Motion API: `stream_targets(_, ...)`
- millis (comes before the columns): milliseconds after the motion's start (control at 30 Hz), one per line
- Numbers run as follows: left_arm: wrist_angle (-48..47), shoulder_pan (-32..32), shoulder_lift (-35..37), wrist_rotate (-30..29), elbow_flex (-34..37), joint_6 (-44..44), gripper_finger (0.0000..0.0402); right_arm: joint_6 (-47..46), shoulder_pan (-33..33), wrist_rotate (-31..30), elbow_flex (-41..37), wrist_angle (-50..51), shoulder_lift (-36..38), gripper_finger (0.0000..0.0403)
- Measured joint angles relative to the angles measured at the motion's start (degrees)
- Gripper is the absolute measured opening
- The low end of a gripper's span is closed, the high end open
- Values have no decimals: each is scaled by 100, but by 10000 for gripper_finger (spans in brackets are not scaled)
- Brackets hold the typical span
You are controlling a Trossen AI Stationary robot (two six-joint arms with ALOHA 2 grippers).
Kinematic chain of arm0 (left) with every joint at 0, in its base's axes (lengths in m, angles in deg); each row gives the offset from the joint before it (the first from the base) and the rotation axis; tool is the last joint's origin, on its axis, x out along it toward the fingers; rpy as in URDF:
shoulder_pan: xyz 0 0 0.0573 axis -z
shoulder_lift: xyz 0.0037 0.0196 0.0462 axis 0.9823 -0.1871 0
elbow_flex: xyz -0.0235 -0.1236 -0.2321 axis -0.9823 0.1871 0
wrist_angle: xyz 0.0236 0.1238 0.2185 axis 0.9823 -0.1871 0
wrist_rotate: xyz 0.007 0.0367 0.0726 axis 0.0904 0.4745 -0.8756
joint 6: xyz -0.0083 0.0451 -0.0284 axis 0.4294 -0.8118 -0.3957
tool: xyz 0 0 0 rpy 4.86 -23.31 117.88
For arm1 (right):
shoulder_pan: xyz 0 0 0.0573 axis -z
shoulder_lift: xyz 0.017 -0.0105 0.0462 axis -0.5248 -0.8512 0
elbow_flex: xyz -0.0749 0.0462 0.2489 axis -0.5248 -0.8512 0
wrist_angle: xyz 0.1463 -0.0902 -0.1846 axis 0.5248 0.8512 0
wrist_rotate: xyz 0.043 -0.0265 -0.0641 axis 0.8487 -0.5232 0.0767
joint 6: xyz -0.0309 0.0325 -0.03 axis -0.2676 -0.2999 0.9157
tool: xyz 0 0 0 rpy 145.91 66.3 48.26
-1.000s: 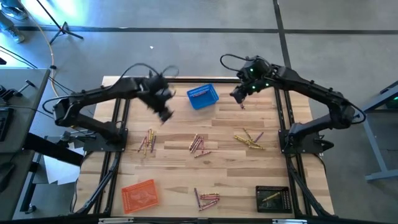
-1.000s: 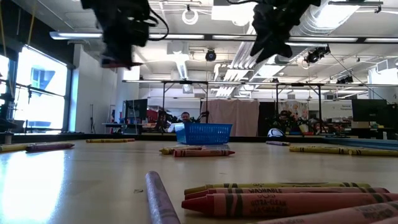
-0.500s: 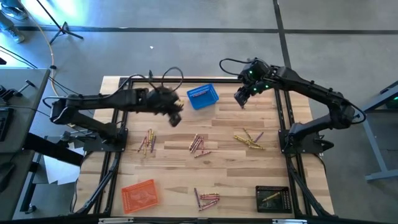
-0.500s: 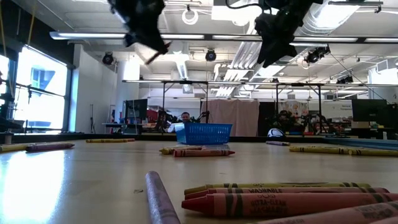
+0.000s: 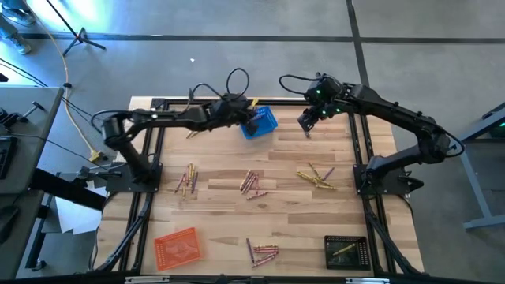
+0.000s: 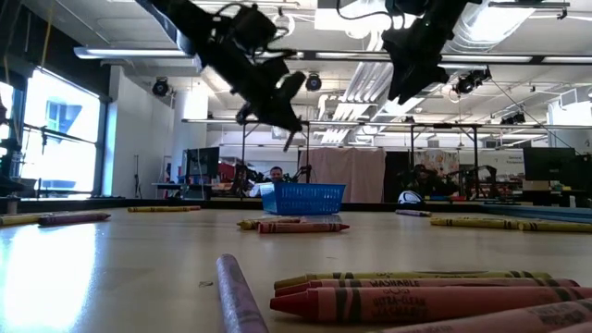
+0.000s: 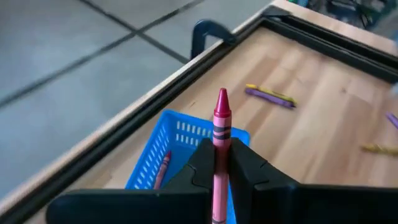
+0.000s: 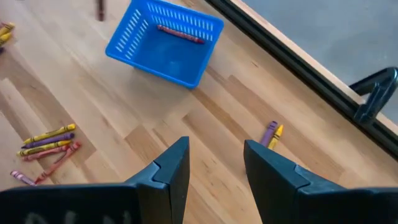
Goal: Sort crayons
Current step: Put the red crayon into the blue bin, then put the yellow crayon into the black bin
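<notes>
A: Where is the left end effector [image 5: 254, 121]?

B: Up near 12 o'clock on the counter [image 5: 292, 158], at the left edge of the blue basket [image 5: 260, 123]. Its fingers [image 7: 245, 168] are clamped on a red crayon [image 7: 219, 155] that stands point-up between them, above the basket.

A: Anything in the basket?

B: 1 red crayon [image 8: 180, 34] lies along one wall inside it.

A: And the right end effector [image 5: 305, 122]?

B: It hangs in the air to the right of the basket, toward 1 o'clock. Its fingers [image 8: 171, 171] are partly open and grip nothing. On the counter beneath it lie a purple crayon and a yellow crayon [image 8: 272, 133], side by side and touching.

A: Where are the other crayons?

B: In loose groups. One group [image 5: 187, 179] lies at 9 o'clock, another group [image 5: 251, 183] sits in the middle, and a mostly yellow group [image 5: 316, 177] lies at 3 o'clock. A fourth group [image 5: 262, 252] is at 6 o'clock, closest to the low camera.

A: And the other baskets?

B: An orange basket [image 5: 176, 244] sits at 7 o'clock. A black basket [image 5: 346, 252] sits at 5 o'clock with a yellow crayon [image 5: 342, 250] inside.
</notes>
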Motion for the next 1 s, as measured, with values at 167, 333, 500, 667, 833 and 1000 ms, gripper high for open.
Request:
stream_targets(167,112,-277,-273,488,2,401,40,-329,-2,-321,0,208,-4,138)
stream_targets(333,351,-450,-272,987,2,334,78,-880,-1,-781,0,446,-56,138)
stream_targets(500,845,-547,-242,1116,0,31,109,-1369,43,-1055,0,607,-447,138)
stream_targets(667,1070,-674,-171,1127,-89,18,121,-1464,170,-1029,-2,563,-1265,138)
stream_targets(833,1029,-862,106,1116,-263,18,121,-1368,380,-533,-2,481,-2020,138)
stream_targets(1000,987,-1055,569,1109,-278,15,122,-1516,480,-281,-2,403,-2467,138)
